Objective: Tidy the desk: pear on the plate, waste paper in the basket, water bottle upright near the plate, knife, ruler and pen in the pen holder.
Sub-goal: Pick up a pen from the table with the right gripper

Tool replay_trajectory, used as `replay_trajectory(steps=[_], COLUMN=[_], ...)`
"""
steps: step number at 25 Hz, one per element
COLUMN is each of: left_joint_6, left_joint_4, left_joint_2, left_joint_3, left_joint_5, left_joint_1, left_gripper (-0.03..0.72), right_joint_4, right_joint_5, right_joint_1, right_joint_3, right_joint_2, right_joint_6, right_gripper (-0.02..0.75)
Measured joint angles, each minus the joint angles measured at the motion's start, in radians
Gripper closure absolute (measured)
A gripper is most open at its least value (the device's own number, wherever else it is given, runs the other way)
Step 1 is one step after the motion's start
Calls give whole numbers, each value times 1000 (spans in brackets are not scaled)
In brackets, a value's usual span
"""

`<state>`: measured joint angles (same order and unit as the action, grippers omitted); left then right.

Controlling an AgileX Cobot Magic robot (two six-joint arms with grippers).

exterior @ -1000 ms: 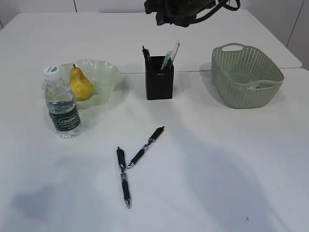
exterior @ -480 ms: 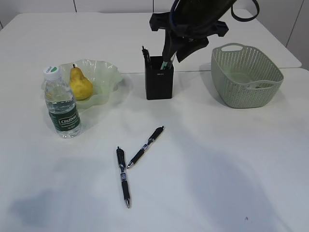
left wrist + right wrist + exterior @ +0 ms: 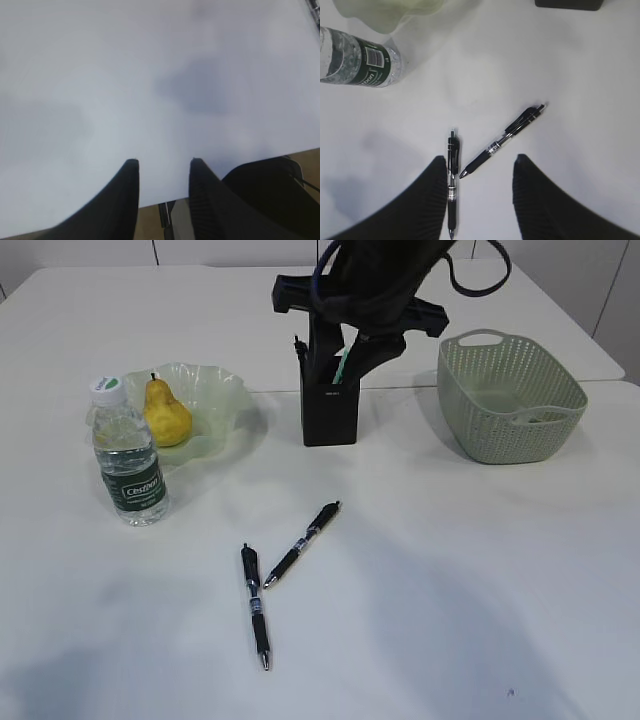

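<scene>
Two black pens (image 3: 303, 544) (image 3: 256, 605) lie loose on the desk (image 3: 450, 570). In the right wrist view both pens (image 3: 502, 141) (image 3: 452, 150) lie below my open, empty right gripper (image 3: 480, 159). That right gripper (image 3: 350, 355) hangs over the black pen holder (image 3: 330, 415) and hides its top; a green item (image 3: 343, 365) sticks out, and knife and ruler are hidden. The pear (image 3: 166, 415) sits on the plate (image 3: 220, 390), with the water bottle (image 3: 128, 455) upright beside it. The waste paper is not visible. My left gripper (image 3: 164, 162) is open over bare desk.
The sage green basket (image 3: 510, 400) stands at the right. In the right wrist view the bottle (image 3: 360, 65), the plate's rim (image 3: 385, 12) and the holder's base (image 3: 567, 4) show along the top. The desk's edge (image 3: 225, 162) runs just under the left fingers.
My right arm has come down from the top edge and shifted left, now covering the pen holder's top. Nothing on the desk has moved.
</scene>
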<state>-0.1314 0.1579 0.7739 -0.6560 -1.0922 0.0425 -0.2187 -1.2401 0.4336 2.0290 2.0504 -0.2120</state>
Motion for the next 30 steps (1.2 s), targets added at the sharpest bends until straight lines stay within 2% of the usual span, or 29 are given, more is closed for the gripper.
replay_trajectory(steps=[4,7,11,14,22,30], left_joint_6=[0,0,0,0,0,0], left_joint_4=[-22,-24,-24,-24,-24,-24], left_joint_2=[0,0,0,0,0,-2], left_joint_3=[0,0,0,0,-2,-2], left_joint_5=[-32,-43,-48,-50,-49,-45], left_joint_1=[0,0,0,0,0,0], left_gripper=[449,449,449,449,449,449], right_joint_4=[13,-29,-40,-28,155,110], right_joint_5=[0,-1,-1,-1,-1,7], right_joint_1=[16,16,16,16,41,93], right_joint_3=[0,0,0,0,0,0], right_joint_2=[25,62,108,136,171,281], right_joint_6=[-129,-176,-210,-339,-655,-712], right_gripper=[293,262,257,260,274,279])
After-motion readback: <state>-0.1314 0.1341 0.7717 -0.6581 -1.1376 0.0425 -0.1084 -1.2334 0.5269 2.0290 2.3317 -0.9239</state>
